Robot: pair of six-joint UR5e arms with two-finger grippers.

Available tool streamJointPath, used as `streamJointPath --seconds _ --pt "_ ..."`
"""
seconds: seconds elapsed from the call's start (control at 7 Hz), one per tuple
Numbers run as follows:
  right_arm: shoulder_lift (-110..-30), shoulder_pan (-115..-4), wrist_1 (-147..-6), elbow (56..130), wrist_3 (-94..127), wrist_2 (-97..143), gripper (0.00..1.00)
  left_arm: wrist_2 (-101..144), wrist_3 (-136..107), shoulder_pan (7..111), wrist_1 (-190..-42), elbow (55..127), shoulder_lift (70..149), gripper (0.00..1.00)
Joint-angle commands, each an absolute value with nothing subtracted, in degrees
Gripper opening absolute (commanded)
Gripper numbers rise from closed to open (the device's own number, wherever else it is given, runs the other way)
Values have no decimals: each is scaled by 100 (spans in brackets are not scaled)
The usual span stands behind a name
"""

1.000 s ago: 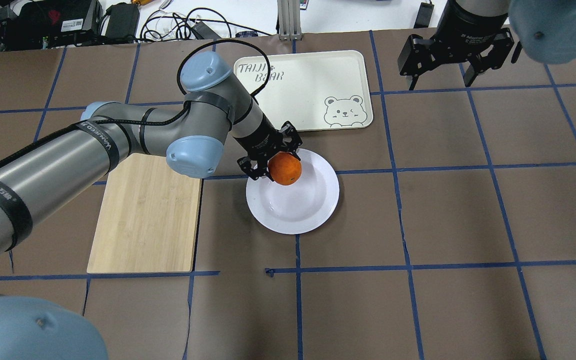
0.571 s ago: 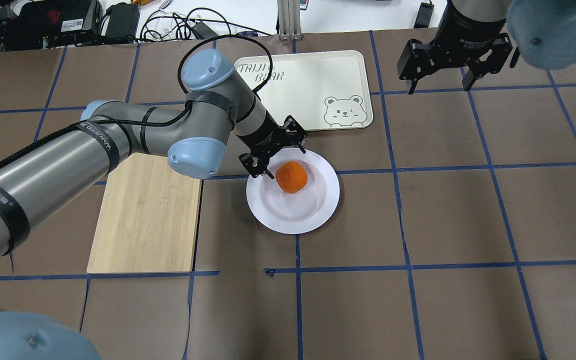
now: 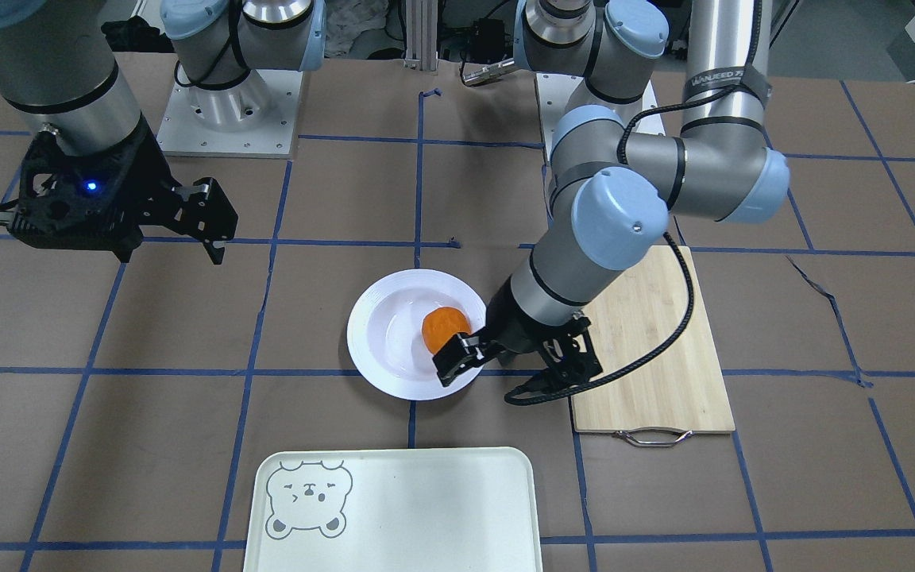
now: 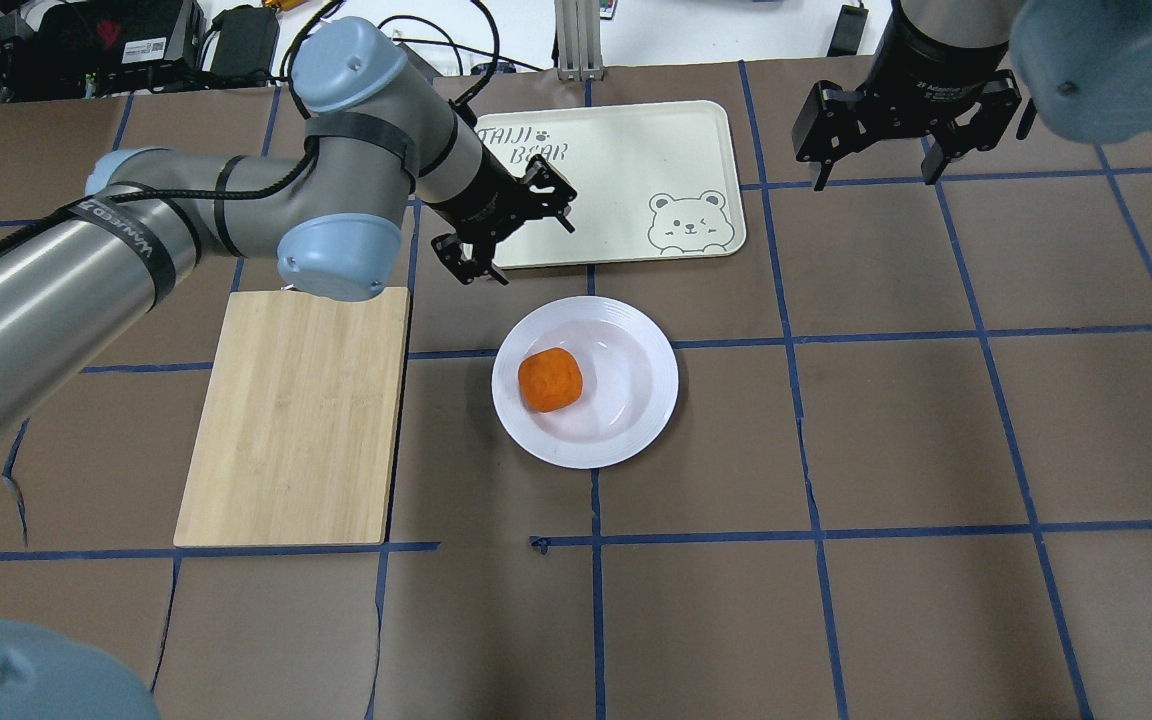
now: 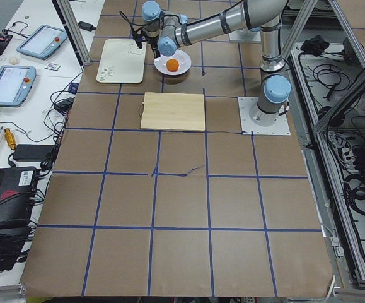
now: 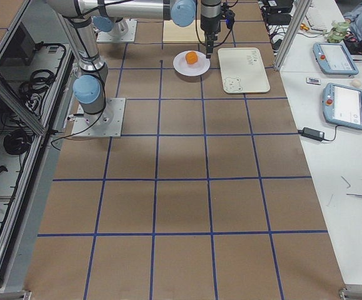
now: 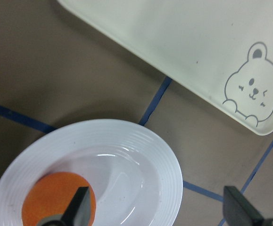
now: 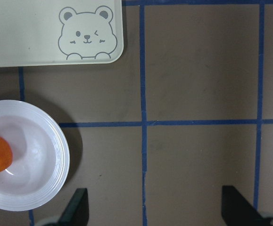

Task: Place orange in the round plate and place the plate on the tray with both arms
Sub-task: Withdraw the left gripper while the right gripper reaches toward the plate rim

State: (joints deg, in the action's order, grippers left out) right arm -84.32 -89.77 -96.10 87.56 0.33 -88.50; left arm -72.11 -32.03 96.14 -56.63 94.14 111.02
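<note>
Black left gripper [image 4: 516, 245] first: jaws spread wide, nothing between them. It hangs in the air off the 11 o'clock side of the round plate [image 4: 658, 400] in the overhead view, close to the near-left corner of the tray [image 4: 626, 150]. The right gripper [image 4: 873, 178] is spread and empty too, way out around 1 o'clock from the plate and well apart from everything.

Moving outward, the orange [image 4: 550, 381] sits in the plate's sunken middle, a bit toward the 9 o'clock side of the well. So we'd call the first half of the job done. The plate rests on the bench [image 4: 936, 430] with the tray at its 12 o'clock, near but not touching.

What's left, as we read it: both grippers get onto the plate rim, lift it level and set it on the tray. Neither one is on the rim yet.

Around it, a bamboo cutting board [image 4: 296, 420] lies at the plate's 9 o'clock, apart from it and off the route. The one thing we'd flag is the left gripper itself, hanging near the plate-to-tray line. And that orange could roll if the plate tips.
</note>
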Motion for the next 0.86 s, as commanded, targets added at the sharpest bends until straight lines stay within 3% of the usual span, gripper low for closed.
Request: streamJointPath --seconds 0.0,0.71 --pt "-8133 -8974 -10321 9322 288 -8150 100 -8055 -2016 9229 -6229 9273 10760 100" --pt "-7482 -9403 -13658 11431 1501 -7216 100 -8753 -1494 8703 -7532 9167 9555 100"
